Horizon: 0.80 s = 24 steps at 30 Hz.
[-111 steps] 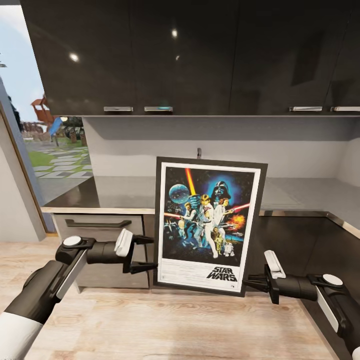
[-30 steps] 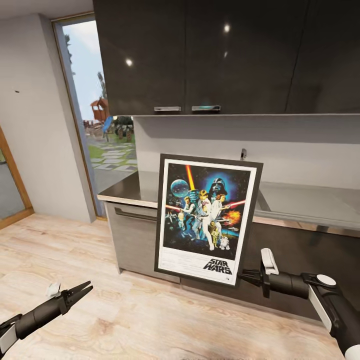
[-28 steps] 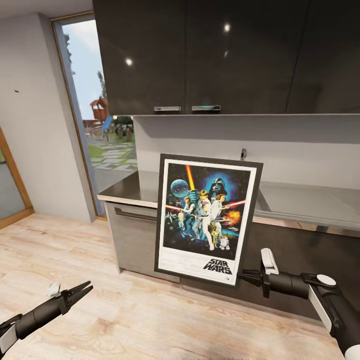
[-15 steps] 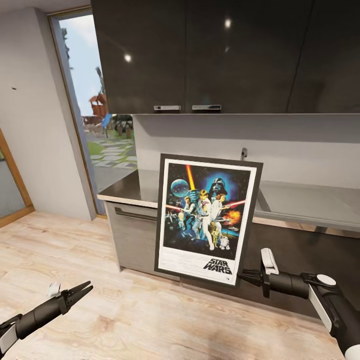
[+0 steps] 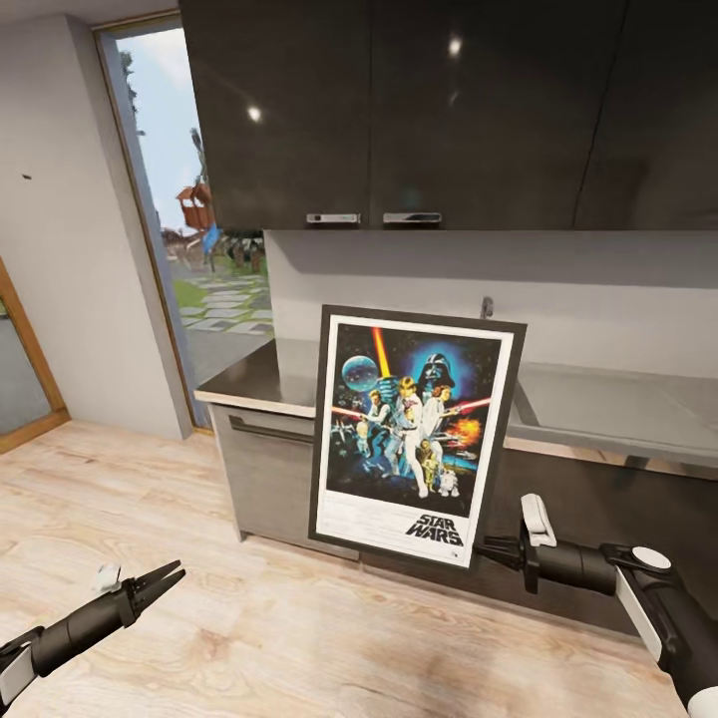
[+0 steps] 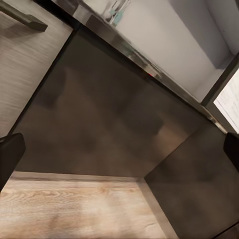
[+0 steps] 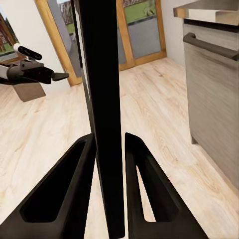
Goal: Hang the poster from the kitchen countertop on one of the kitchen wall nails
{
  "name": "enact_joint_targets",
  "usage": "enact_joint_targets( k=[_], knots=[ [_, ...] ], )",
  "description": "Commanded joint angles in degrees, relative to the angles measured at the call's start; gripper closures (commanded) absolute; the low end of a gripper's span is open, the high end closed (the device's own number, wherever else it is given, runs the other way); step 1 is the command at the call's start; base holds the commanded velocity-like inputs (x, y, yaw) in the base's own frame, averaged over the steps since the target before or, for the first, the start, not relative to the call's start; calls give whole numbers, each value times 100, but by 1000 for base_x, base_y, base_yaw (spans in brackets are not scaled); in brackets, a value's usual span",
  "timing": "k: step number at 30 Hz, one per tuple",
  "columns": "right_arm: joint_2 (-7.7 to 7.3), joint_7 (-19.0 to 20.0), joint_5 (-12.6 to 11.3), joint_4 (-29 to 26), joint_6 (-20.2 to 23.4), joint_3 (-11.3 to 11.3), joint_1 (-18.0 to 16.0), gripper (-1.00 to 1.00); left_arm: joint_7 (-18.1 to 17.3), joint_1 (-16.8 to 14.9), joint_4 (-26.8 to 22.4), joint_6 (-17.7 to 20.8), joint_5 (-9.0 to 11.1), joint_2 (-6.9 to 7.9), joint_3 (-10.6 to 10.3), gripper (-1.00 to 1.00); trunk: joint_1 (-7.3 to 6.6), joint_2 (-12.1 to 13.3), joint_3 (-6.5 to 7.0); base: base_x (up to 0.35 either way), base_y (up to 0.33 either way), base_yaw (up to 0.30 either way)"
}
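- The poster (image 5: 414,436) hangs upright in the air in front of the desk (image 5: 598,414), clear of its steel top and tipped slightly to one side.
- The right gripper (image 5: 491,548) holds it alone, at the lower right corner of the frame. In the right wrist view the two fingers (image 7: 67,191) are clamped on either side of the thin black frame edge (image 7: 102,99).
- The left gripper (image 5: 168,576) is low over the wooden floor (image 5: 299,638), well apart from the poster, with its fingers spread wide and nothing between them.
- A tiny dark speck sits high on the pale wall (image 5: 70,249) beside the glass door; I take it for a wall nail (image 5: 27,178), though it is too small to be sure.
- The pick-up looks done, so I judge this to be the carrying step, on the way to the wall.
- Next the robot must get close to that wall, lift the poster high, and settle the top of its back onto the nail.
- A one-corner hold on a tall frame may let it swing or slip, so the free gripper could usefully steady the other side.
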Motion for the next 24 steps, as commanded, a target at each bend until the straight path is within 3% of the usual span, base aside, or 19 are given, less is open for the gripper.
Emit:
enact_joint_targets(
  k=[1,24],
  knots=[
    [-1,30,-24,1,75,-2,-4,100,-11,-5,5,-38,13,5,-5,-100,-22,37,11,0,0,0],
    [-1,30,-18,1,79,14,-4,100,-10,-5,5,-33,13,1,-13,-100,-528,960,242,0,0,0]
  ],
)
